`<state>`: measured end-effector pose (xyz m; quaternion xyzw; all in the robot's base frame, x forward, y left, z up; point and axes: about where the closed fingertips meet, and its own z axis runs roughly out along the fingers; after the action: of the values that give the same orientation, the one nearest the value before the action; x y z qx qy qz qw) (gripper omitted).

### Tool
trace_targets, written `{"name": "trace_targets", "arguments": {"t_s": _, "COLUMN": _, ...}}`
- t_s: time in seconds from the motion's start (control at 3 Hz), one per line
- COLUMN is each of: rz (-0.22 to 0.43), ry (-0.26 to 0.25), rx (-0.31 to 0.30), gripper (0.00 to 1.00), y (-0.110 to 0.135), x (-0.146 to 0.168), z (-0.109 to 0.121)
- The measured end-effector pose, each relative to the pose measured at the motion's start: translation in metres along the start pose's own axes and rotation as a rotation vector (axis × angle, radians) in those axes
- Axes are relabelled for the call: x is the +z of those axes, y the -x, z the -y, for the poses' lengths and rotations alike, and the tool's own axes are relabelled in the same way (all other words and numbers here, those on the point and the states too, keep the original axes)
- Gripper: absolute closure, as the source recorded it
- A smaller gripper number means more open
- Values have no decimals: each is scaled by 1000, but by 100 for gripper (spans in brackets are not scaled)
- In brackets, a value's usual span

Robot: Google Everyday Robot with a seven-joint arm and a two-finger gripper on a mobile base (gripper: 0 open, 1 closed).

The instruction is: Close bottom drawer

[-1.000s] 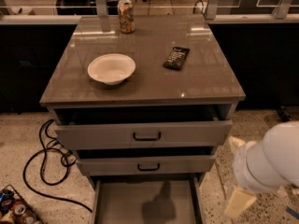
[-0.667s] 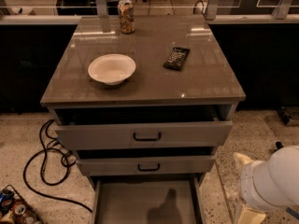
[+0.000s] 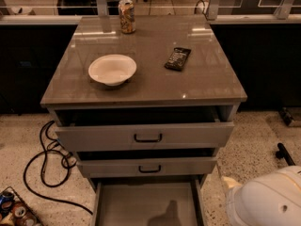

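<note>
The bottom drawer [image 3: 141, 199] of the grey cabinet is pulled far out. Its plain grey inside shows, and its front and handle are cut off by the lower edge of the view. The middle drawer [image 3: 148, 167] and the taller top drawer [image 3: 146, 136] above it also stand partly out, each with a black loop handle. The white rounded shell of my arm [image 3: 268, 201] shows, at the lower right beside the open drawer. My gripper is out of view except for a small cream tip. A dark shadow lies on the drawer floor.
On the cabinet top [image 3: 146, 79] are a white bowl [image 3: 112, 69], a drink can [image 3: 126, 16] and a black snack packet. Black cables [image 3: 44, 168] lie on the speckled floor at the left. A basket of cans [image 3: 14, 210] is at the lower left.
My white arm has moved down and slightly to the left, so less of it shows. The cream part below it has mostly left the view. The drawers have not moved.
</note>
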<state>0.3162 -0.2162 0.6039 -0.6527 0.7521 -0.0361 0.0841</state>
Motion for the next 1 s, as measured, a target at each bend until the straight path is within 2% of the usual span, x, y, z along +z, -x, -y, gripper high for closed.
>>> {"name": "trace_targets", "arguments": {"t_s": 0.33, "rz": 33, "ry": -35, "rx": 63, "gripper": 0, "y": 8, "x": 26, "z": -4}}
{"name": "trace_targets", "arguments": {"t_s": 0.67, "rz": 33, "ry": -35, "rx": 63, "gripper": 0, "y": 8, "x": 26, "z": -4}}
{"name": "trace_targets", "arguments": {"t_s": 1.0, "rz": 54, "ry": -21, "rx": 62, "gripper": 0, "y": 10, "x": 46, "z": -2}}
